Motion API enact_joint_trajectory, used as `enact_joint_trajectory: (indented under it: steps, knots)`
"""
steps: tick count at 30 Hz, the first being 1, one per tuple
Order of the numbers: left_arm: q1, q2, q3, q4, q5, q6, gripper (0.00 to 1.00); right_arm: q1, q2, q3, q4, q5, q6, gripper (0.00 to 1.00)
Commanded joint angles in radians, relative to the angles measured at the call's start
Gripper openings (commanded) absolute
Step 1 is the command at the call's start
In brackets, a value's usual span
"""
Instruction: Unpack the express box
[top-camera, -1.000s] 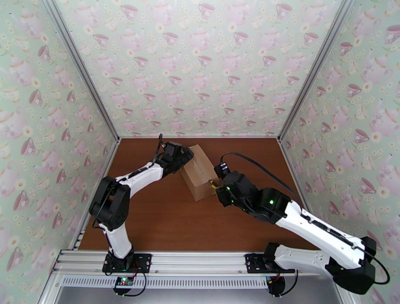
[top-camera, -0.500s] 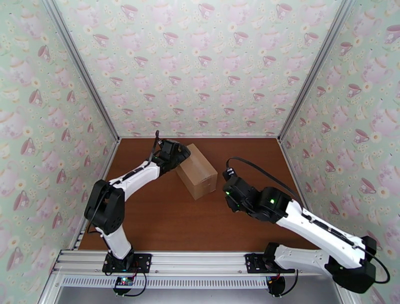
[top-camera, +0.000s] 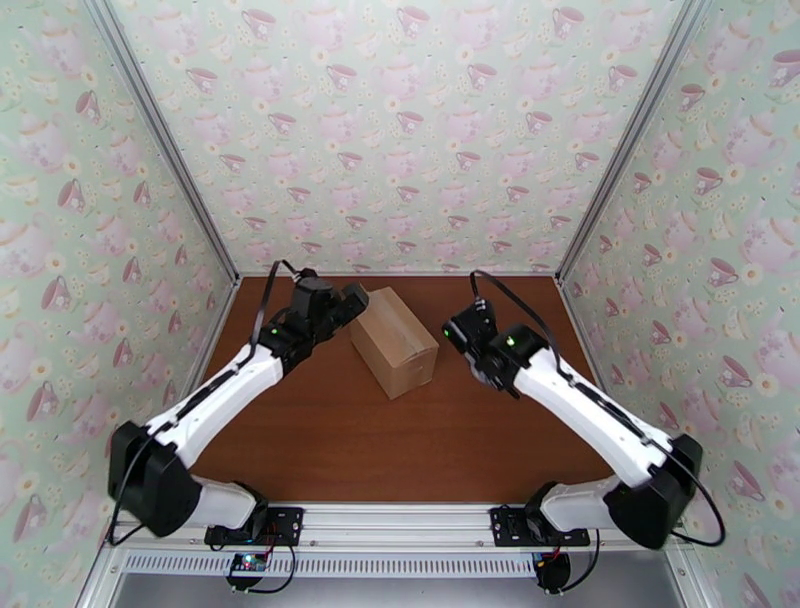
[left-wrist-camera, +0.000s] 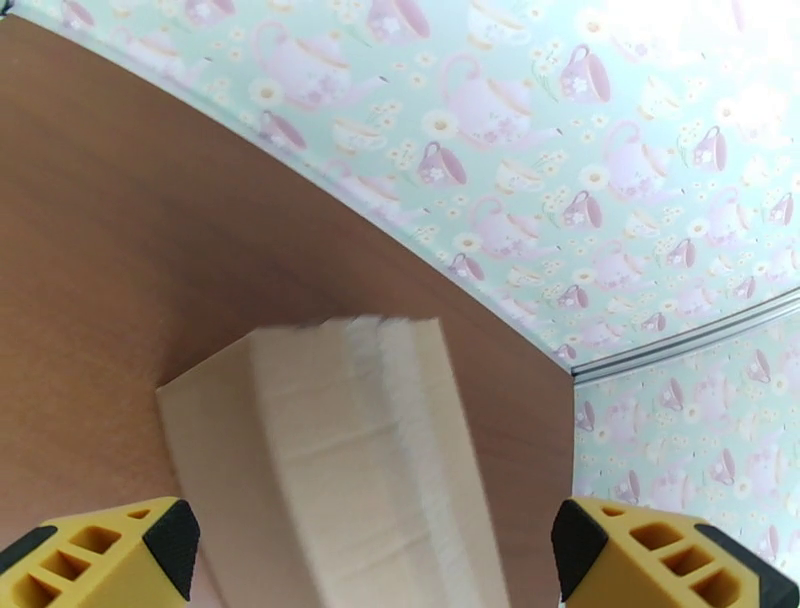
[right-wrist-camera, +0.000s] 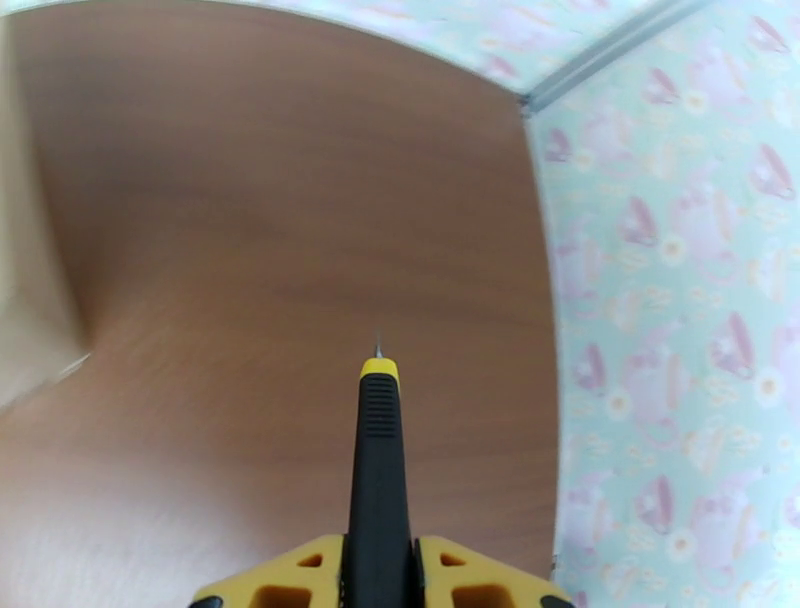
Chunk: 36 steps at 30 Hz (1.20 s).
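- Jaws of the left gripper (top-camera: 347, 299) stand wide apart with nothing between them. It hangs just beside the far-left end of the box, and in the left wrist view its yellow fingers (left-wrist-camera: 100, 555) flank that end without touching it.
- The box (top-camera: 395, 341) sits closed on the table (top-camera: 330, 440), roughly mid-table and toward the back. Its long axis runs on a diagonal from far-left to near-right.
- A pale tape seam (left-wrist-camera: 400, 430) runs down the top along that same long axis. The flaps look unopened, but I judge the unpacking already begun.
- The right gripper (top-camera: 463, 330) is near the box's right side, with a strip of bare table between them. It is clenched on a black cutter (right-wrist-camera: 378, 450) with a yellow tip and a fine blade point.
- In the right wrist view the box is a blurred tan edge at far left, and the blade points ahead over bare table toward the back right corner. So the box lies to the left of the tool, and the tip is aimed away from it.
- Likely next, the cutter has to swing left and turn its tip onto the seam, then travel along the diagonal.
- The left arm is the nearer one and looks well placed to brace the far end.
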Motion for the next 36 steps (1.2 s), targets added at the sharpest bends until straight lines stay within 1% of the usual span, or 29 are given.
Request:
enact_joint_trajectory:
  steps: [1,4,7,10,12,15,20,21,24,28,31,32,33,34,36]
  knots:
    - [0.012,-0.073,-0.075,-0.042,0.012,0.000,1.00,-0.061,0.120,0.059,0.071,0.143,-0.107,0.00]
    - [0.018,-0.143,-0.122,-0.072,0.009,-0.001,1.00,-0.108,0.246,0.093,0.114,0.221,-0.148,0.00]
    - [0.028,-0.201,-0.152,-0.084,0.013,-0.004,1.00,-0.147,0.376,0.147,0.128,0.218,-0.159,0.00]
    - [0.042,-0.237,-0.196,-0.095,0.030,0.000,1.00,-0.175,0.494,0.193,0.119,0.280,-0.172,0.00]
    - [0.053,-0.252,-0.209,-0.104,0.039,0.002,1.00,-0.200,0.564,0.226,0.109,0.296,-0.173,0.00]
    - [0.072,-0.265,-0.229,-0.096,0.059,0.003,1.00,-0.215,0.618,0.246,0.107,0.340,-0.176,0.00]
    - [0.097,-0.274,-0.259,-0.081,0.087,-0.006,1.00,-0.222,0.686,0.266,0.115,0.346,-0.192,0.00]
    - [0.102,-0.276,-0.264,-0.075,0.095,-0.008,1.00,-0.224,0.703,0.271,0.114,0.342,-0.193,0.00]
    - [0.110,-0.280,-0.273,-0.072,0.106,-0.009,1.00,-0.224,0.750,0.289,0.108,0.314,-0.192,0.06]
    - [0.112,-0.292,-0.276,-0.075,0.105,-0.009,1.00,-0.225,0.780,0.312,0.102,0.259,-0.186,0.07]
    - [0.116,-0.302,-0.278,-0.082,0.096,-0.009,1.00,-0.225,0.776,0.321,0.115,0.211,-0.201,0.20]
    - [0.116,-0.306,-0.281,-0.080,0.090,-0.011,1.00,-0.225,0.773,0.327,0.117,0.197,-0.204,0.27]
    - [0.117,-0.309,-0.287,-0.080,0.084,-0.015,1.00,-0.224,0.770,0.332,0.120,0.180,-0.207,0.37]
    - [0.118,-0.314,-0.293,-0.075,0.082,-0.019,1.00,-0.224,0.765,0.336,0.124,0.167,-0.212,0.42]
    - [0.119,-0.323,-0.306,-0.064,0.080,-0.024,1.00,-0.224,0.756,0.351,0.122,0.121,-0.215,0.47]
